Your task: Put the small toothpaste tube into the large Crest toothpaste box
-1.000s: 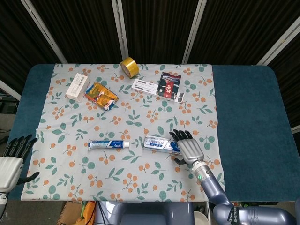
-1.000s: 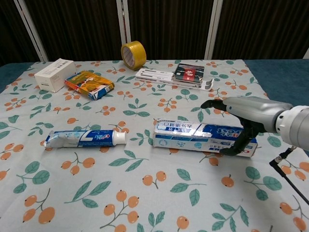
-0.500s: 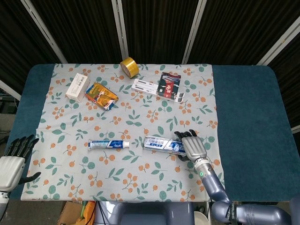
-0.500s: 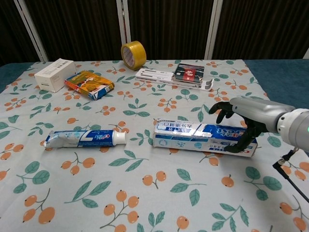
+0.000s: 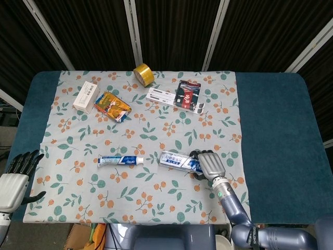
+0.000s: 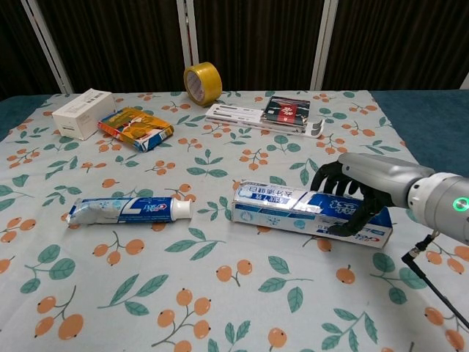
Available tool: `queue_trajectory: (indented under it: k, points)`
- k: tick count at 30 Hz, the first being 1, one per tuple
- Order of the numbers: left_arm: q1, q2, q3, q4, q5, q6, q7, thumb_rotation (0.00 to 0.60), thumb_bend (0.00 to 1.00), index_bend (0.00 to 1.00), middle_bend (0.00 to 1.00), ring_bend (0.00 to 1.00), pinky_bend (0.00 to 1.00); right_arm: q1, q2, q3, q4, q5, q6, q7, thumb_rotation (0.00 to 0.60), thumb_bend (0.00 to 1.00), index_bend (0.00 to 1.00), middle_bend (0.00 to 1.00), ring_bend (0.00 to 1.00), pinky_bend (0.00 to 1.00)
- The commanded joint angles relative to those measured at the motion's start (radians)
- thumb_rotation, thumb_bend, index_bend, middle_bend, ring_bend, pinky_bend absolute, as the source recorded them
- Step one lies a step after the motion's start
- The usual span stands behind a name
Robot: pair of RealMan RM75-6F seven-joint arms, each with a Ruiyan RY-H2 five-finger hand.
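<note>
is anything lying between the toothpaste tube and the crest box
Nothing visible. Only bare cloth separates the tube from the box. The right hand grips the box's far end.

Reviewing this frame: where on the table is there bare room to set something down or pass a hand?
Free: the plain blue table right of the floral cloth; the cloth band between the back-row items and the toothpaste tube; the near strip below it. Crowded: the back row, tape roll to white box, and around the Crest box under the right hand.
</note>
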Motion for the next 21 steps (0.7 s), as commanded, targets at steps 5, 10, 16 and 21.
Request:
queue_trajectory:
  k: [5, 10, 16, 21]
  points:
    - [0.0, 0.002, 0.004, -0.004, 0.001, -0.004, 0.004, 0.6, 0.0, 0.0, 0.0, 0.0, 0.0, -0.038, 0.019, -0.029, 0.003, -0.064, 0.021, 0.067, 0.6, 0.37, 0.53, 0.57, 0.5, 0.46]
    - [-0.001, -0.001, 0.003, -0.007, -0.003, -0.007, 0.012, 0.6, 0.0, 0.0, 0.0, 0.0, 0.0, -0.076, 0.069, -0.05, -0.046, -0.151, 0.05, 0.138, 0.6, 0.37, 0.53, 0.58, 0.5, 0.46]
    - [-0.014, -0.005, -0.012, -0.01, -0.015, -0.017, 0.025, 0.6, 0.0, 0.0, 0.0, 0.0, 0.0, -0.142, 0.202, -0.074, -0.153, -0.318, 0.118, 0.273, 0.6, 0.37, 0.53, 0.58, 0.5, 0.46]
    - [-0.051, -0.008, -0.044, -0.035, -0.033, -0.046, 0.081, 0.6, 0.01, 0.04, 0.01, 0.01, 0.08, -0.179, 0.297, -0.076, -0.219, -0.419, 0.167, 0.363, 0.6, 0.37, 0.53, 0.58, 0.5, 0.46]
